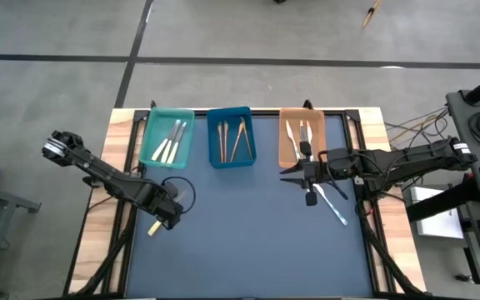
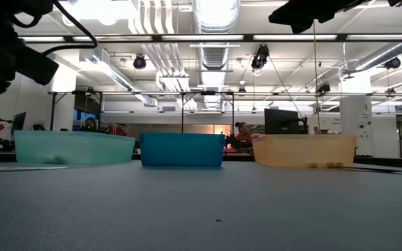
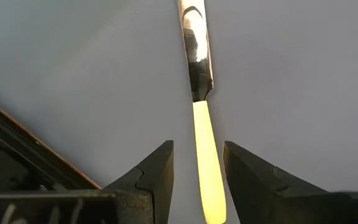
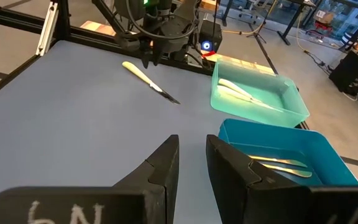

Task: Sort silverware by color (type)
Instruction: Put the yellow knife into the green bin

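Observation:
A cream-yellow handled knife [image 3: 199, 68] lies flat on the blue table mat near its left edge, also seen in the right wrist view [image 4: 148, 79]. My left gripper [image 3: 197, 168] is open just above it [image 1: 172, 217], one finger on each side of the yellow handle [image 3: 207, 162], with a gap on both sides. My right gripper [image 4: 192, 155] is open and holds nothing; it hovers in front of the orange tray [image 1: 290, 175]. A pale-blue handled knife [image 1: 334, 204] lies on the mat under the right arm.
Three trays stand in a row along the far edge. The teal tray [image 1: 150, 137] holds cream-handled pieces, the blue tray [image 1: 214, 137] gold-coloured metal ones, the orange tray [image 1: 283, 142] silver ones. Bare mat [image 1: 240, 233] fills the near half.

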